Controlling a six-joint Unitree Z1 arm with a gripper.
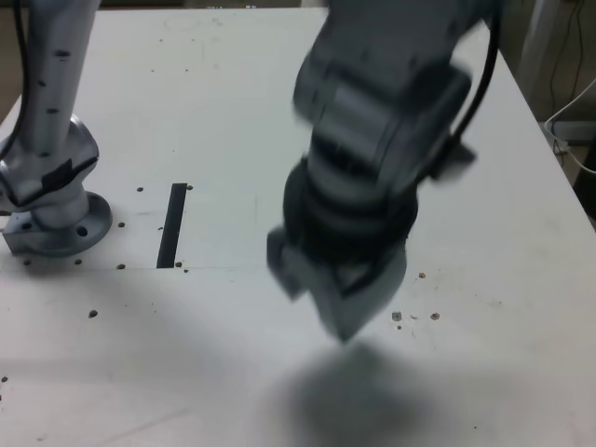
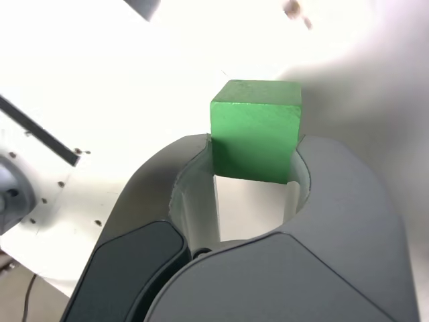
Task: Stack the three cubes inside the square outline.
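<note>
Pincer (image 2: pixel 255 142) gripping green cube (image 2: pixel 257 127), black strip (image 1: pixel 172 226) apart

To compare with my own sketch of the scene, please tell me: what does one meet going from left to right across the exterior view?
Round metal arm base → black strip → blurred gripper.

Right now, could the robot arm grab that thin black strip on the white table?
Probably not: its fingers look closed on the green cube. Nothing covers the black strip, but it seems to need free fingers first.
</note>
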